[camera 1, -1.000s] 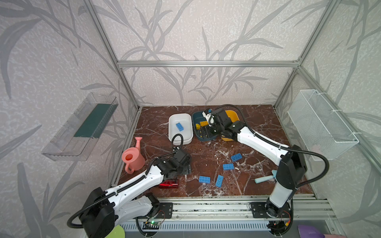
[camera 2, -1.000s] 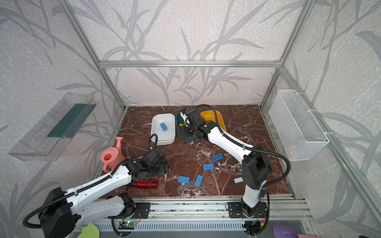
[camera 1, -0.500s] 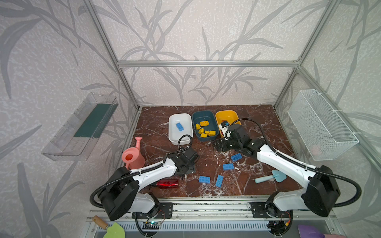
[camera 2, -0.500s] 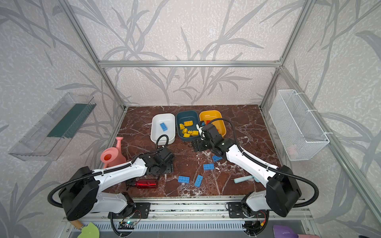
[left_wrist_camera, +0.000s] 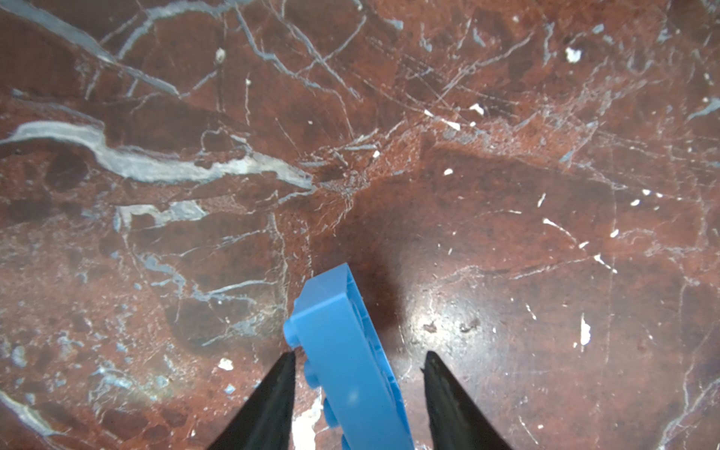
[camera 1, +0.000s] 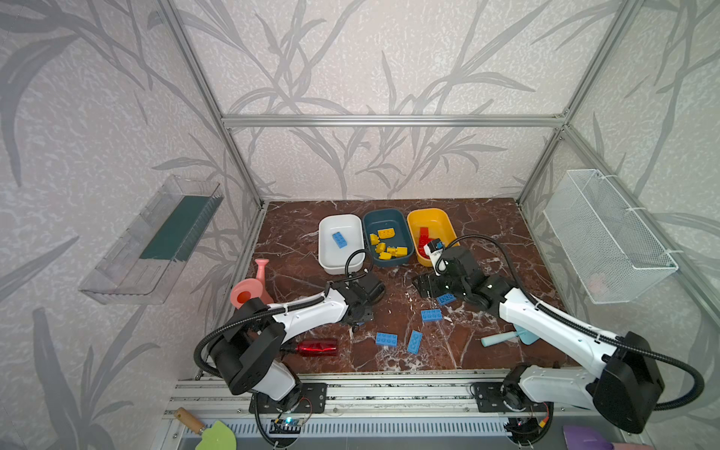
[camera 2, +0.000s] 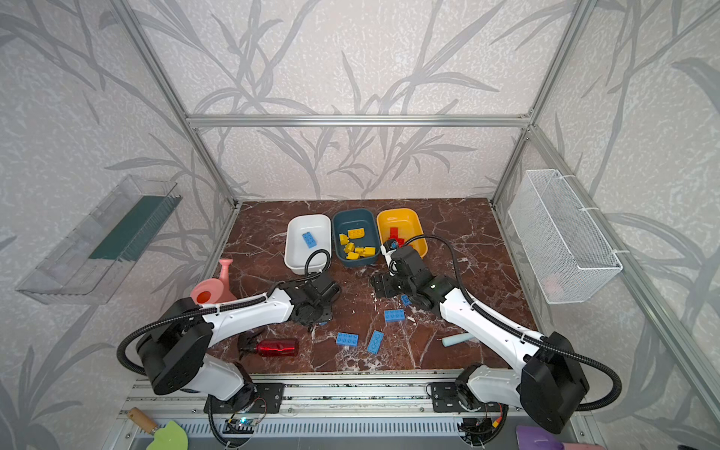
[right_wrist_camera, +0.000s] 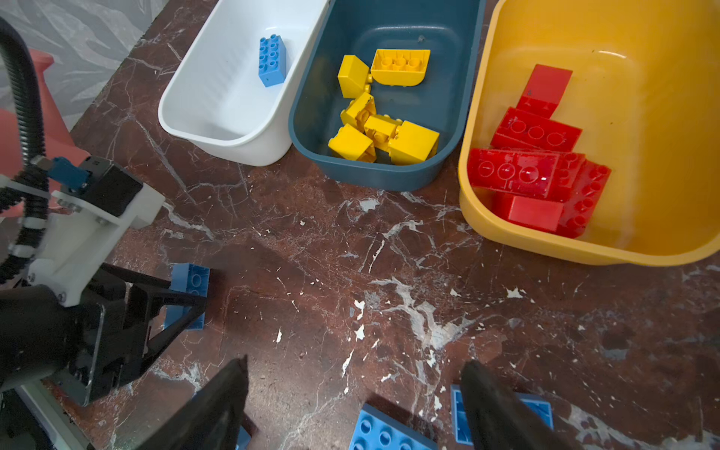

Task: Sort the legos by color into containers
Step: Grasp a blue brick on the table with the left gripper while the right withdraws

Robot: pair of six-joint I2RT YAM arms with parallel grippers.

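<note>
- A blue brick [left_wrist_camera: 343,358] stands tilted on its edge on the marble table [camera 1: 487,218], between the fingers of the left gripper [left_wrist_camera: 358,354].
- One finger [left_wrist_camera: 280,382] touches the studded face of that brick. The other finger shows a gap from it, so the jaws straddle the brick without clamping it.
- Four more blue legos lie loose near the table's front: one [camera 1: 431,315] on its own, two [camera 1: 386,339] [camera 1: 414,342] just beside each other, and one [camera 1: 446,299] partly hidden under the right arm.
- The right gripper [right_wrist_camera: 354,374] hangs over the table near these bricks, jaws spread wide and holding nothing.
- Three tubs stand side by side at the back, their walls touching or nearly so.
- The white tub [right_wrist_camera: 218,101] holds a single blue brick [right_wrist_camera: 272,60].
- The teal tub [right_wrist_camera: 440,58] in the middle holds a cluster of yellow bricks [right_wrist_camera: 383,132].
- The yellow tub [right_wrist_camera: 643,117] holds a pile of red bricks [right_wrist_camera: 537,167].
- A red spray bottle [camera 1: 317,347] lies on its side near the left arm's base, and a pink watering can [camera 1: 249,290] stands by the left wall.
- A light blue scoop [camera 1: 502,338] lies partly under the right arm.
</note>
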